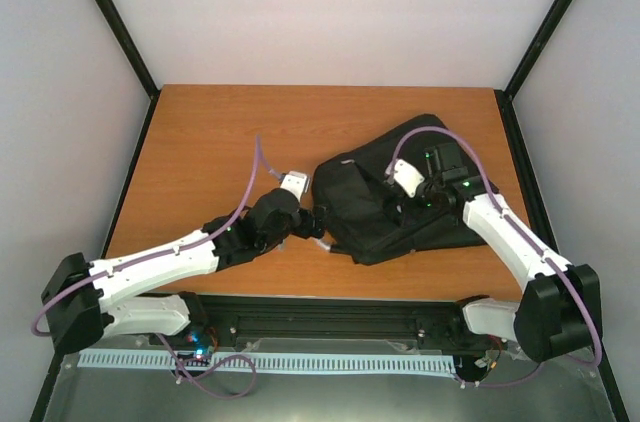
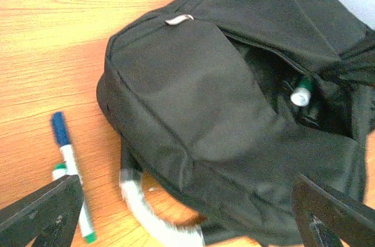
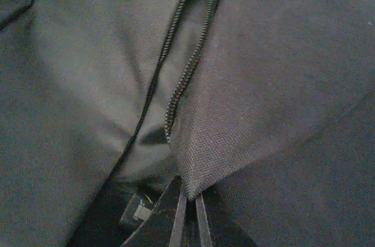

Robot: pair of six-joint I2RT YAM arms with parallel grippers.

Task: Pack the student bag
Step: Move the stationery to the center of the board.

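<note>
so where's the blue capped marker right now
In the left wrist view the marker lies on the table at the lower left, outside the bag, just left of its grey handle.

I'd call this a robotics lab cell — plain white panels (image 1: 350, 12), black frame posts (image 1: 108, 12) round a wood table (image 1: 200, 132), robot arms (image 1: 150, 267) bolted to a rail (image 1: 330, 317).

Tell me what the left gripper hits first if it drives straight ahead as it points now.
Probably the student bag: its black front panel fills the view between the left gripper's open fingers. The blue-capped marker lies off to one side. Depth is hard to judge.
</note>
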